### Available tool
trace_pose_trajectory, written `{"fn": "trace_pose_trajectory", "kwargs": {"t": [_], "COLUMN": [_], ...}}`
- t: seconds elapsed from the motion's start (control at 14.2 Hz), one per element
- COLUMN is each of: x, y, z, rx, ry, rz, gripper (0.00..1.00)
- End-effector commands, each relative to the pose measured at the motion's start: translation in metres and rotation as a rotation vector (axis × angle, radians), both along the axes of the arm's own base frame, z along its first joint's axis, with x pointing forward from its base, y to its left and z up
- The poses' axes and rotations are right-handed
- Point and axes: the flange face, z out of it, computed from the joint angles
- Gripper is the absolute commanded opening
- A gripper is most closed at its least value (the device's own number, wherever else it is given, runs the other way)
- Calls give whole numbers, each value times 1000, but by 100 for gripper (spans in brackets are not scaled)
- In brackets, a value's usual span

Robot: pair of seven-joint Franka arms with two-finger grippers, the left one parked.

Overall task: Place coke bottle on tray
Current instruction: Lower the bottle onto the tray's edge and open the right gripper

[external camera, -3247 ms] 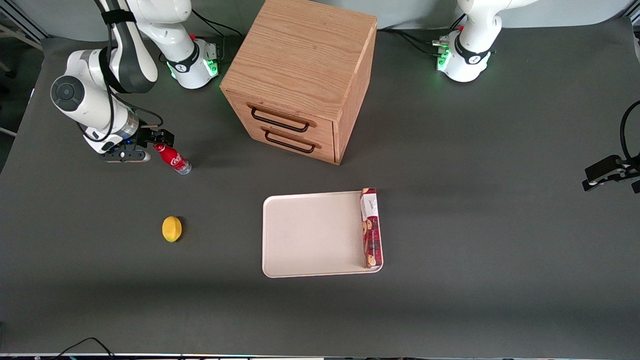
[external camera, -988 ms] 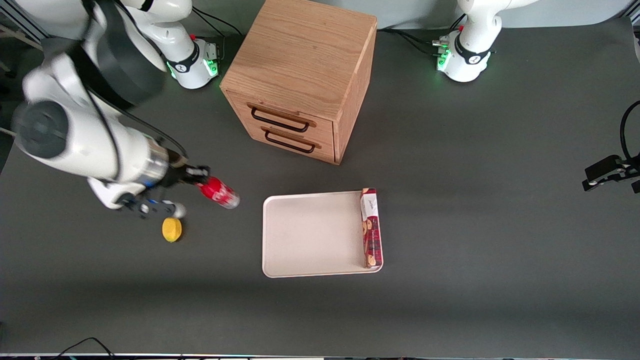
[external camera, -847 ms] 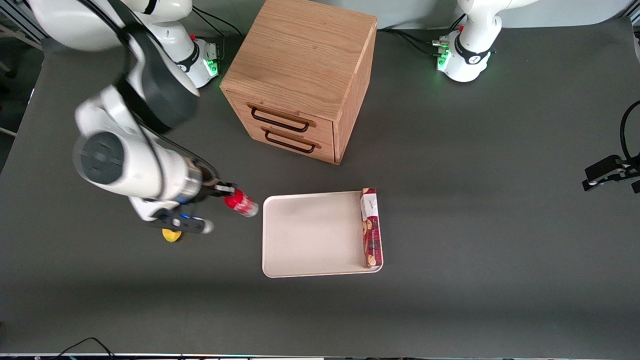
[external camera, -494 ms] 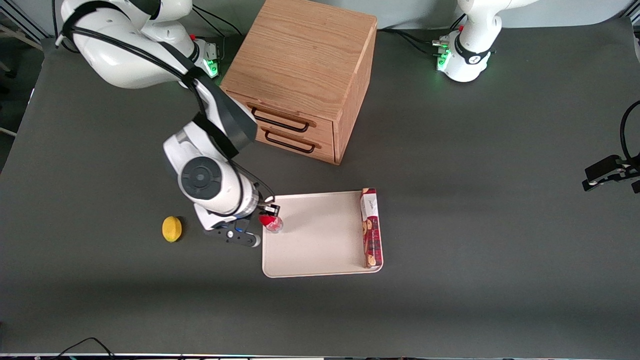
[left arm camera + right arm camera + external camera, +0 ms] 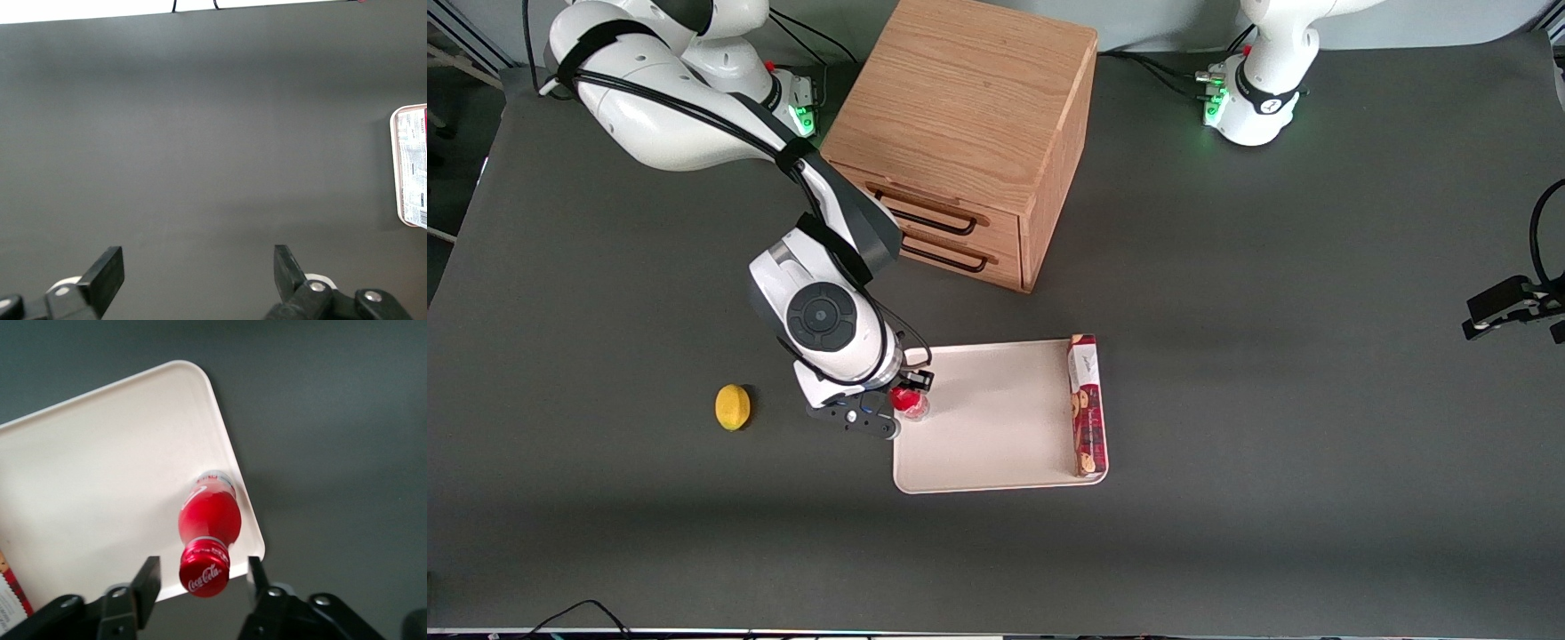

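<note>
lemon (image 5: pixel 733 407): lies on the dark table (image 5: pixel 1227 267) toward the working arm's end, well apart from the tray; not part of the task.
gripper (image 5: pixel 908 393): the right arm's gripper hangs above the tray edge nearest the working arm. in the right wrist view the fingers (image 5: pixel 147 581) stand to either side of the red cap with a visible gap on each side, so the jaws look spread and not clamping.
coke bottle (image 5: pixel 911 403): stands upright on the tray, just inside the rim on the working arm's side, cap up and base on the tray floor. the wrist view (image 5: pixel 207 535) looks down its length, cap nearest the camera, base near the rim. judgement: set close to that edge because it is the nearest part of the tray on the arm's approach.
tray (image 5: pixel 996 444): cream-white, rounded corners, low rim; most of its floor is bare. judgement: the rim would stop a small slide, not a topple.
biscuit box (image 5: pixel 1087 405): long red box lying along the tray edge toward the parked arm's end, well apart from the bottle.
drawer cabinet (image 5: pixel 969 133): wooden, two dark handles, farther from the front camera than the tray; both drawers look closed.
progress: judged as release done or nearly so; what remains is a straight lift clear of the cap.
risk: a finger brushing the cap could tip the narrow bottle over the rim.
</note>
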Motion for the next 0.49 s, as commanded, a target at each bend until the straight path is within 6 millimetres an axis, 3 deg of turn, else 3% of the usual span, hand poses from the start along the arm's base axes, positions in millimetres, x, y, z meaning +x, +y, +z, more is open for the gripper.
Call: {"fn": "trace_pose_trajectory", "kwargs": {"t": [0.0,0.14,0.28,0.42], "x": [-3,-14,-29,-54], "y": [-9,-20,-59,-109], "z": [52,114,191,249], "rx": [-30,-68,-70,-78], "ry": [-37,-43,-68,-7], "rz": [-19,43,53,117], "gripper": [100,100,100,100]}}
